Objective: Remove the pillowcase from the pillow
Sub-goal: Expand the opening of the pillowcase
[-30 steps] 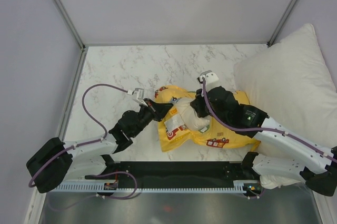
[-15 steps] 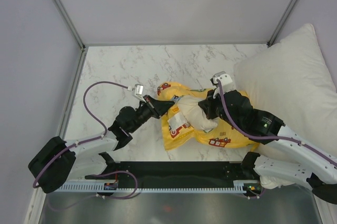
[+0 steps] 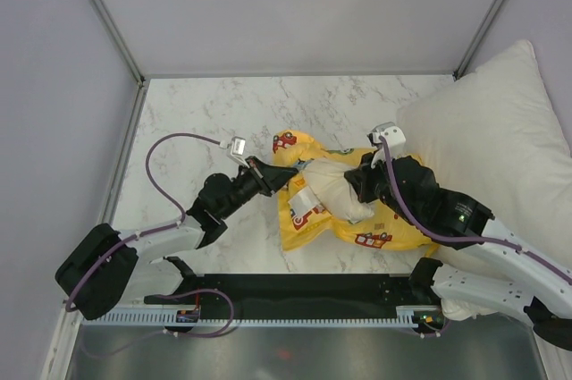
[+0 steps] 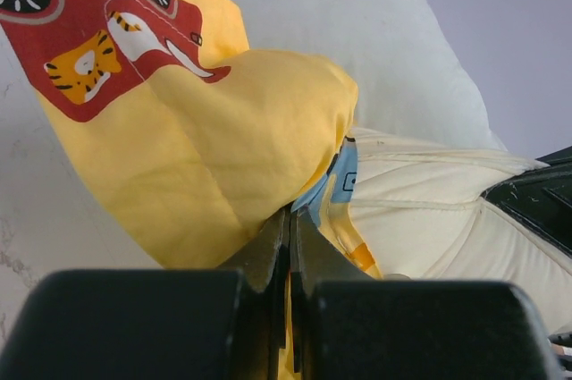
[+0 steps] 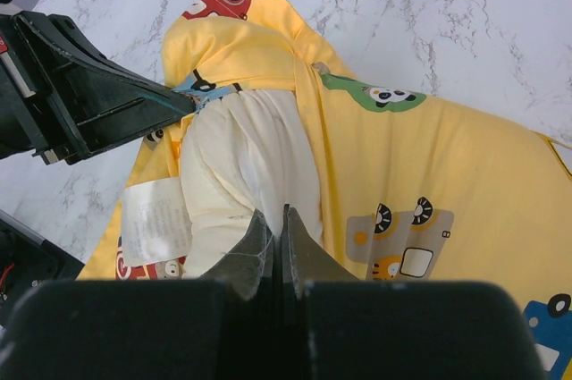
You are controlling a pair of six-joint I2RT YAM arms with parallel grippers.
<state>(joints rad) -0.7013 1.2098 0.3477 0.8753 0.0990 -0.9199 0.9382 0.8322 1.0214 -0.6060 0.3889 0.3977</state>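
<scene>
Yellow pillowcase point(image 3: 386, 224), cream pillow point(image 3: 326, 186) bulging from it, lies on the desk point(image 3: 206, 121). Left claw point(image 3: 287, 172) pinches the pillowcase's edge, right claw point(image 3: 354, 191) grips the pillow; a white cushion point(image 3: 487, 139) crowds the pillowcase's right.

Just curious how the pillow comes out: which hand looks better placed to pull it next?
Probably the right hand: it is shut on the exposed cream pillow, while the left hand pinches the pillowcase edge and can anchor it.
</scene>
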